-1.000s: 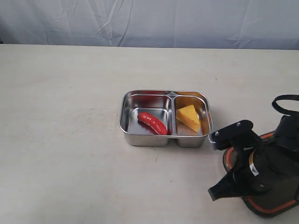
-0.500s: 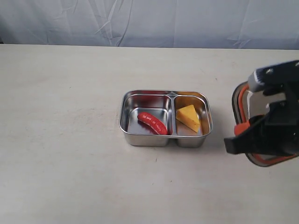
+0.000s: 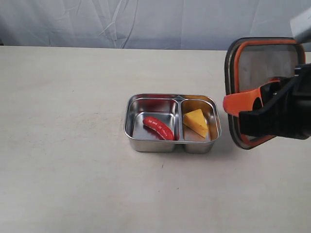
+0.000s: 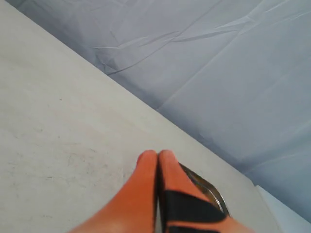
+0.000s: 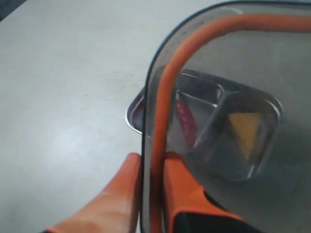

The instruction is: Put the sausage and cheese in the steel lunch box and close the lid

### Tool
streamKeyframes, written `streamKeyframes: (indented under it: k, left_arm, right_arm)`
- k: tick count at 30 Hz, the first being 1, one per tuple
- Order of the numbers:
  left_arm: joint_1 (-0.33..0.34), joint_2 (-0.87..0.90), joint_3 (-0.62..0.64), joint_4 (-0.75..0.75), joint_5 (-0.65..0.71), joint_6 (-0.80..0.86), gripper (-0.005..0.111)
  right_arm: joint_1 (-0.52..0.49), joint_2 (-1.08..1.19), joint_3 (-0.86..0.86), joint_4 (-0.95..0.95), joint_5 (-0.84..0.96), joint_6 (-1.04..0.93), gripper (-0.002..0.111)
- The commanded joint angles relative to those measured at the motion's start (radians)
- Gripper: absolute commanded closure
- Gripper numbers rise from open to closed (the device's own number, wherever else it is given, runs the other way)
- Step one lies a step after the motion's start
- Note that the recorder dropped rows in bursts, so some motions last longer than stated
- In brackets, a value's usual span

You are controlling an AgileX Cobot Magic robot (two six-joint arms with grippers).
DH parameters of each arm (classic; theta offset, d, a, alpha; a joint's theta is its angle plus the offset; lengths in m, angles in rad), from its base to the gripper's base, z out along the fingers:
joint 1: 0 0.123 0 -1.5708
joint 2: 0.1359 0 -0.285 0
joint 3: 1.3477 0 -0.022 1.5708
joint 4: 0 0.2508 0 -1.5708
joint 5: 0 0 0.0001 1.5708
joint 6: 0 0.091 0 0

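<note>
Two compartments, split by a divider, make up the shiny steel box (image 3: 127, 127), which sits uncovered near the middle of the counter (image 3: 68, 160). The glossy red, ridged sausage (image 3: 158, 128) lies aslant in the wider compartment on the 9 o'clock side. The yellow-orange cheese (image 3: 196, 123) wedge lies in the narrower one on the 3 o'clock side.

At 3 o'clock of the box, apart from its rim, the right hand (image 5: 153, 167) pinches one edge of the lid (image 3: 265, 63) between its orange fingers (image 3: 243, 101), which are parted only by the lid's thickness. The lid stands on edge, smoky and translucent, with an orange seal round its rim; the box shows through it in the right wrist view.

The left hand (image 4: 158, 156) has its fingers pressed together on nothing, above bare counter, with a steel rim just past its tips.

Open counter surrounds the box from 6 through 9 to 12 o'clock. A grey cloth (image 3: 146, 24) bounds the far edge at 12 o'clock.
</note>
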Motion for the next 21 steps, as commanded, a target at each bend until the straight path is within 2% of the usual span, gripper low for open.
streamKeyframes:
  k: [1, 3, 7, 14, 17, 21]
  left_arm:
    - [-0.004, -0.004, 0.003, -0.116, 0.054, 0.145, 0.107]
    - [-0.004, -0.004, 0.003, -0.208, 0.071, 0.278, 0.107]
    - [-0.004, -0.004, 0.003, -0.491, 0.136, 0.629, 0.107]
    - [-0.004, 0.063, 0.003, -1.078, 0.311, 1.375, 0.107]
    - [-0.002, 0.105, -0.002, -1.078, 0.405, 1.584, 0.107]
    - [-0.002, 0.152, -0.01, -1.078, 0.403, 1.722, 0.107]
  right_arm:
    - [-0.004, -0.006, -0.005, 0.226, -0.019, -0.222, 0.109]
    - [-0.004, -0.006, -0.005, 0.281, -0.019, -0.275, 0.109]
    - [-0.004, -0.006, -0.005, 0.287, -0.033, -0.286, 0.109]
    - [-0.004, -0.02, -0.005, 0.327, -0.196, -0.286, 0.109]
    - [-0.004, -0.029, 0.003, 0.399, -0.296, -0.286, 0.109]
    - [-0.004, -0.029, 0.031, 0.502, -0.382, -0.286, 0.109]
